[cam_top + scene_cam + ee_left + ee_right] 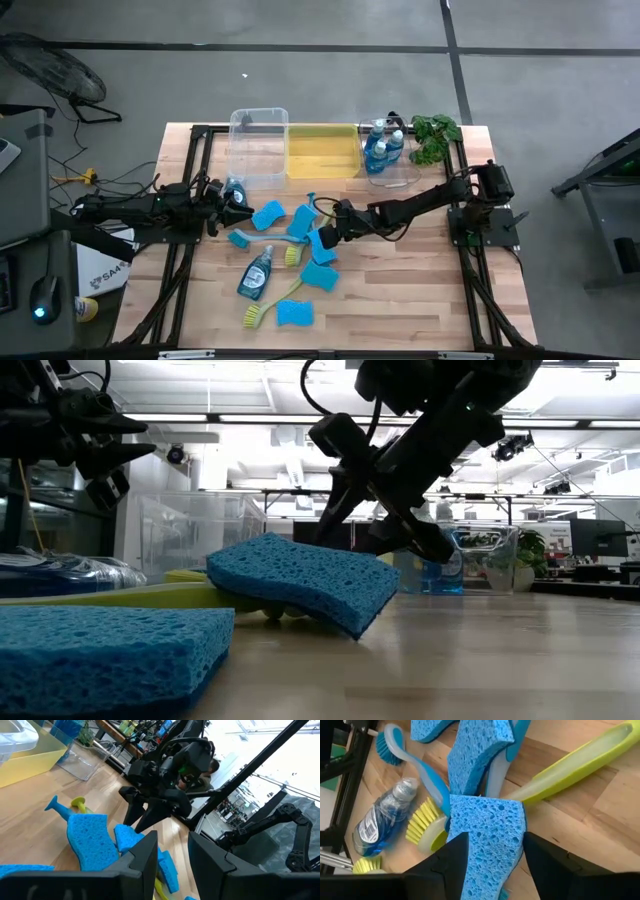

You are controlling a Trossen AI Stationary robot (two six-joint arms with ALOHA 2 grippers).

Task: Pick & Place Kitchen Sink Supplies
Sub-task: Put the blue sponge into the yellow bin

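**Closing on a sponge in the pile**

My right gripper (492, 855) is down in the clutter at mid-table, its two fingers straddling a blue sponge (490, 832), one on each side. They have not clamped it; I judge the grip half made. The sponge lies partly over a yellow-green brush (575, 762) and against a yellow brush head (427, 827), with a soap bottle (382, 817) just beside.

To do this well, I should squeeze across the sponge's narrow width only, keeping my fingertips off the brush handle beneath, then lift straight up so nothing drags along.

My left gripper (232, 205) hangs above the table's left side, fingers a narrow gap apart with nothing between them. The clear bin (258, 150) and yellow bin (322, 152) wait along the far edge.
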